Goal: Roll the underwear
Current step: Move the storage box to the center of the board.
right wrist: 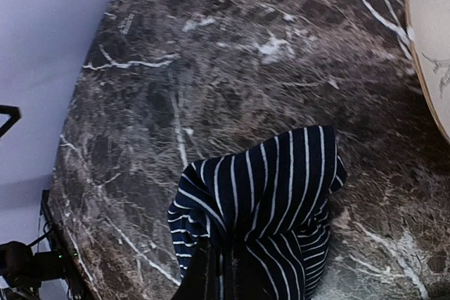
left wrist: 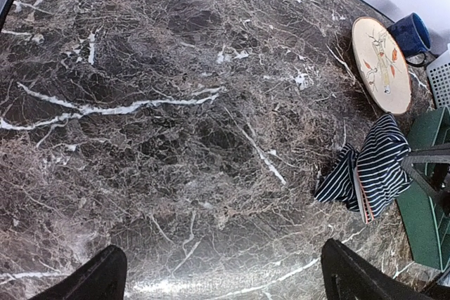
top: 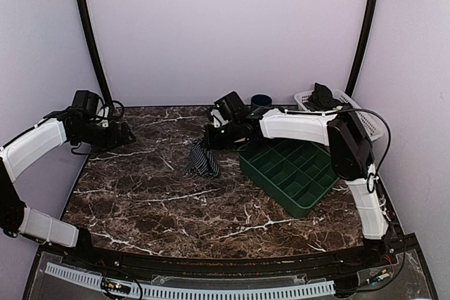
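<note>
Top external shows underwear (top: 202, 161) hanging below right gripper (top: 205, 142), clamped on it

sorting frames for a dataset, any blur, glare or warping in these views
Top external: soft even light, no glare, the table looks bowed at its near edge, maybe the lens. Left wrist: table surface sharp, its own fingers dark and blurred at the bottom. Right wrist: underwear stripes crisp, plate at the right edge bright and slightly soft.
</note>
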Controlling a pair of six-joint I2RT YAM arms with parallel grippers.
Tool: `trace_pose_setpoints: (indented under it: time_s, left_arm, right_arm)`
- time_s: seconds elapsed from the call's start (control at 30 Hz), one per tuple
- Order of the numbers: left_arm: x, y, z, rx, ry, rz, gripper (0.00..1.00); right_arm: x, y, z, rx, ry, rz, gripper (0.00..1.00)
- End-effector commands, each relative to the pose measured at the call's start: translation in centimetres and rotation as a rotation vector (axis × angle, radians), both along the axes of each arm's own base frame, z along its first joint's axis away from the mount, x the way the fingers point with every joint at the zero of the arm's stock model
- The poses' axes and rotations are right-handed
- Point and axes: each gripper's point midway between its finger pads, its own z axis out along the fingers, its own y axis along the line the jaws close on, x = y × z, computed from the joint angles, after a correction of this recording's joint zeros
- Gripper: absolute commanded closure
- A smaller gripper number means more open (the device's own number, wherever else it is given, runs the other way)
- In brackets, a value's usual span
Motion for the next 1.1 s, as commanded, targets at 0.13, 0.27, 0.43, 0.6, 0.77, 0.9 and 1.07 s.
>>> trace_pose_setpoints:
  time_s: [0.13, 0.27, 0.43, 0.6, 0.77, 0.9, 1.07]
  left_arm:
    - [-0.5, 0.5, -0.2, 0.043, 0.005, -0.001, 0.01]
    - [-0.4, 0.4, -0.4, 0.031, 0.007, 0.001, 0.01]
    - [-0.4, 0.3, -0.3, 0.023, -0.005, -0.001, 0.01]
    - [-0.7, 0.0, -0.6, 0.014, -0.003, -0.014, 0.01]
    - [-1.0, -0.3, -0.5, -0.005, -0.007, -0.024, 0.01]
    - [-1.3, -0.1, -0.1, 0.002, -0.023, -0.017, 0.01]
    - [-1.5, 0.1, 0.6, 0.01, -0.033, -0.008, 0.01]
  right_arm:
    - [1.3, -4.9, -5.7, -0.21, 0.074, -0.168, 1.0]
    - [0.7, -10.4, -7.1, -0.345, 0.117, -0.25, 1.0]
    - [-1.0, -16.4, -6.0, -0.38, 0.143, -0.324, 1.0]
    - [-3.4, -18.9, -5.4, -0.39, 0.142, -0.301, 1.0]
    - [-4.2, -13.2, -0.3, -0.131, 0.072, -0.106, 1.0]
    - [-7.0, -5.7, 7.3, 0.093, -0.025, 0.139, 1.0]
    - [-11.0, -0.8, 15.3, 0.339, -0.027, 0.306, 1.0]
